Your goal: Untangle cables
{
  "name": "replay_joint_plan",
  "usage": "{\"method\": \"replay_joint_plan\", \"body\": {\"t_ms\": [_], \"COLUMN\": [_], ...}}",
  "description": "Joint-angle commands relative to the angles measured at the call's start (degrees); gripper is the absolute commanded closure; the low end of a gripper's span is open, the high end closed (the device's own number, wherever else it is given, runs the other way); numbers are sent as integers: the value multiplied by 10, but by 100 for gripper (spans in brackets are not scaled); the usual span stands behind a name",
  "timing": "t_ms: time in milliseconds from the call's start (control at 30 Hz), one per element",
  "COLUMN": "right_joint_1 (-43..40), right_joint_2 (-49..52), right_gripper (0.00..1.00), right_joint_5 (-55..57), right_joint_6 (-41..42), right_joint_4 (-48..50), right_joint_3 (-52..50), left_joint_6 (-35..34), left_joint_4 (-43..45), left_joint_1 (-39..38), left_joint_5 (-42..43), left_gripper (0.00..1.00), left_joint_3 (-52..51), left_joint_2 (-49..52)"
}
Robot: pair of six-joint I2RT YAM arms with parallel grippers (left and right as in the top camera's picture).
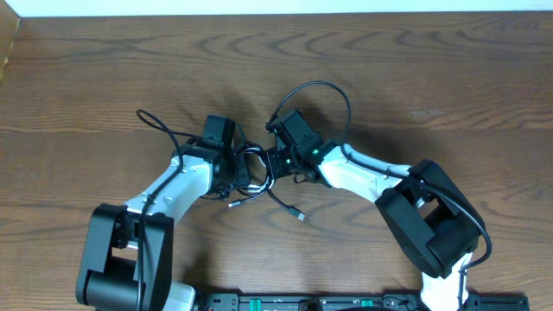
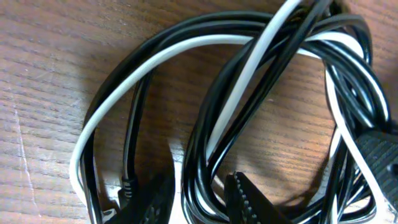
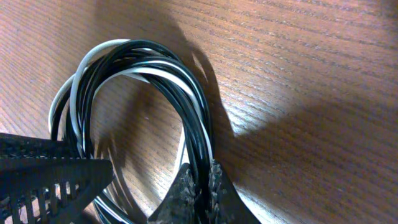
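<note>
Standing by the brown wood-grain desk (image 1: 415,52), I see both white arms meeting at its middle over the knot: a thin black cord (image 2: 189,168) coiled in several loops, with a thin white cord (image 2: 258,56) threaded through them. The bundle lies flat on the wood between the two wrists, and a small plug end (image 1: 300,216) trails out on the near side.

The right jaws are closed on black strands at the edge of the coil. The white runs just beside them, and I can't tell whether it is caught too. The left jaws straddle a few black and white strands; whether they bite I cannot tell.

The step looks like parting the loops. I'd judge it goes best if one side pins the coil while the other takes a single colour, ideally the white. That cord should be drawn out slowly along its own run, not across the loops, which would cinch them.

In the way: the two sets of jaws sit very close together, leaving little room. The thicker black wires (image 1: 324,84) on the arms arch near the tangle and could snag.
</note>
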Motion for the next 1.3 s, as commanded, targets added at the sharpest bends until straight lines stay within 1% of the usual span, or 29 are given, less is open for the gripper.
{"method": "replay_joint_plan", "body": {"t_ms": [0, 133, 167, 233, 267, 300, 367, 467, 600, 633, 700, 733, 833, 967, 1100, 1267], "right_joint_1": [0, 0, 0, 0, 0, 0, 0, -1, -17, -23, -43, -59, -83, -104, -118, -136], "right_joint_2": [2, 2, 2, 2, 2, 2, 2, 2, -3, -6, -10, -12, -12, -12, -12, -12], "right_gripper": [97, 97, 97, 97, 97, 97, 98, 99, 99, 99, 99, 99, 99, 98, 84, 69], "right_joint_5": [-7, -12, -13, -13, -13, -13, -13, -18, -60, -77, -137, -188, -274, -342, -388, -443], "right_joint_6": [6, 6, 6, 6, 6, 6, 5, -11, -24, -24, -24, -24, -24, -25, -36, -23], "right_joint_4": [-1, -1, -1, -1, -1, -1, -1, -1, -1, -1, 2, 8, 21, 39, 47, 66], "right_joint_3": [0, 0, 0, 0, 1, 0, 0, 1, 1, 1, 1, 1, 1, 1, 1, 1], "left_joint_6": [-11, -11, -11, -10, -8, -8, -1, 36, 103, 116, 132, 146, 182, 212, 229, 229], "left_joint_4": [2, 7, 7, 7, 7, 7, 8, 10, 17, 23, 33, 39, 47, 46, 46, 46], "left_joint_1": [-2, -2, -2, -2, -2, -2, 1, 18, 47, 55, 76, 90, 114, 127, 127, 127], "left_joint_5": [-10, -12, -12, -12, -12, -12, -12, 9, 61, 76, 106, 134, 193, 256, 309, 310], "left_gripper": [68, 69, 75, 77, 81, 92, 93, 93, 93, 94, 92, 93, 93, 93, 93, 92], "left_joint_3": [-4, -4, -4, -4, -4, -4, -2, 12, 24, 24, 24, 24, 24, 24, 24, 24], "left_joint_2": [2, 2, 2, 2, 2, 2, -2, -17, -41, -47, -59, -62, -62, -62, -62, -62]}}
